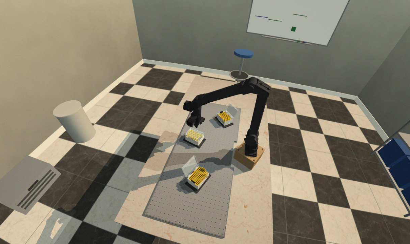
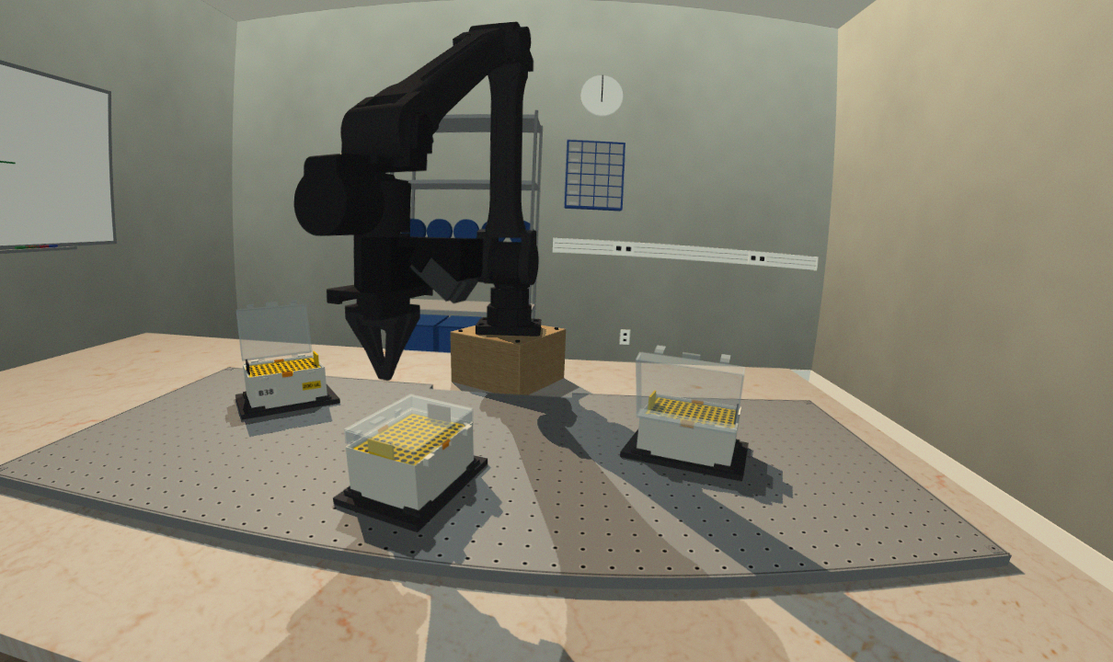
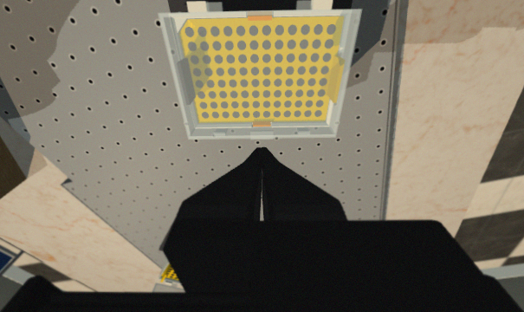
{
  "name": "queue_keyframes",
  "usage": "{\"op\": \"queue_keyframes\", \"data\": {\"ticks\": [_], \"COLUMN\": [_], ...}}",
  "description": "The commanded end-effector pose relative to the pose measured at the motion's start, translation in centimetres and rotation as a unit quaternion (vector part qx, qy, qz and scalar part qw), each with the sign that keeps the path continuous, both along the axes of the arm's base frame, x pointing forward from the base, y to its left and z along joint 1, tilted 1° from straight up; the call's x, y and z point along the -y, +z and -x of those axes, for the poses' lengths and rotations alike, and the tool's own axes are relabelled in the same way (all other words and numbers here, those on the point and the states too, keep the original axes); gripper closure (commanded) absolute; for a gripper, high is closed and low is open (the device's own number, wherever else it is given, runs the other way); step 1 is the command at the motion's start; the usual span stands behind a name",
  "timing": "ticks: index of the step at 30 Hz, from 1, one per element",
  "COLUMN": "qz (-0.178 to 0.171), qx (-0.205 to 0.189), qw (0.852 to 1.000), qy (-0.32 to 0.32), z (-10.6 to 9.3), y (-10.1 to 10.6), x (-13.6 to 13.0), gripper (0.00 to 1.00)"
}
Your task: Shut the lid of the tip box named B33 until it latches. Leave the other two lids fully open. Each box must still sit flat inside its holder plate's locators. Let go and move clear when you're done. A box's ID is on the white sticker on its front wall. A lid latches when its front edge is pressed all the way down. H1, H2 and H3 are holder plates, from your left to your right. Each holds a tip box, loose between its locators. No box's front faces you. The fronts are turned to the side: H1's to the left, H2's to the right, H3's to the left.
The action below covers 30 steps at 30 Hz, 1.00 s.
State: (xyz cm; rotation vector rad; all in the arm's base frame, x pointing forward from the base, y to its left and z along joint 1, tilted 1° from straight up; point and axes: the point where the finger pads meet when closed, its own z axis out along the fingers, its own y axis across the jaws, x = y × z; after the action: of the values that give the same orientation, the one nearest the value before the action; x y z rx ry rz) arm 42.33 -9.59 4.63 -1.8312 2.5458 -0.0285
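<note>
Three white tip boxes with yellow racks sit on black holder plates on the grey perforated board. The middle box [image 1: 194,136] [image 2: 409,450] has its clear lid lying down over the rack, and its sticker is hidden. In the wrist view it [image 3: 259,71] lies just ahead of my fingertips. My gripper [image 1: 195,121] [image 2: 384,362] [image 3: 262,155] is shut and empty, pointing down, above and just beside this box. The box reading B38 [image 2: 281,382] [image 1: 225,117] has its lid upright. The third box [image 2: 690,428] [image 1: 197,176] also has its lid upright, sticker hidden.
The arm's wooden base block [image 2: 509,358] [image 1: 248,155] stands at the board's long edge, opposite the middle box. The board's other long edge [image 3: 389,108] runs close past the middle box. A stool, a bin and shelves stand away from the table.
</note>
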Motion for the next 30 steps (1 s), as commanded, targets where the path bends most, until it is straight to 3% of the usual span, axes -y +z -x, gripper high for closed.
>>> {"op": "queue_keyframes", "data": {"ticks": [1,3,14,16,17,21,24,25,30], "qz": [0.003,-0.002,-0.002,-0.002,0.004,-0.002,-0.002,0.002,0.002], "qx": [0.016,0.0,0.0,0.0,0.026,0.0,0.002,0.015,0.015], "qw": [1.0,1.0,1.0,1.0,1.0,1.0,1.0,1.0,1.0], "qy": [0.005,0.01,0.009,0.009,0.009,0.009,0.009,0.005,0.005], "z": [-1.2,-0.2,-0.2,-0.2,-2.0,-0.1,-0.6,-1.3,-1.3], "y": [1.1,-0.9,-2.7,-2.7,-1.0,-3.6,-3.1,-2.0,-2.0], "x": [0.2,0.1,0.1,0.1,0.5,0.1,0.2,0.3,0.3], "gripper": [1.0,1.0,1.0,1.0,1.0,1.0,1.0,1.0,1.0]}}
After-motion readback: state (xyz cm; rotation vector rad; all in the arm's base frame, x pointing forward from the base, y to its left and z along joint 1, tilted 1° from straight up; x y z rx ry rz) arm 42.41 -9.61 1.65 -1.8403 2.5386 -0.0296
